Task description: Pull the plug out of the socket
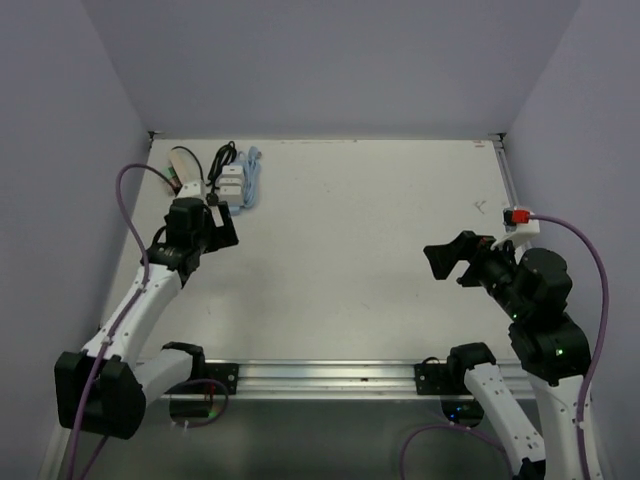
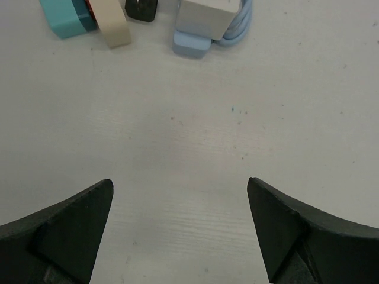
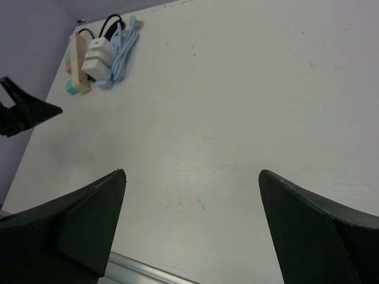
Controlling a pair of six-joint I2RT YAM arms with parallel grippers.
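Observation:
A beige power strip with a teal object beside it lies at the table's far left. White plug blocks sit to the right of the strip beside a coiled light blue cable and a black cable. In the left wrist view the strip, a white plug block and a black plug lie at the top edge. My left gripper is open and empty over bare table just short of them. My right gripper is open and empty, far right. The right wrist view shows the strip far away.
A white block with a red part sits on my right arm. A metal rail runs along the near edge. Pale purple walls close in the left, back and right sides.

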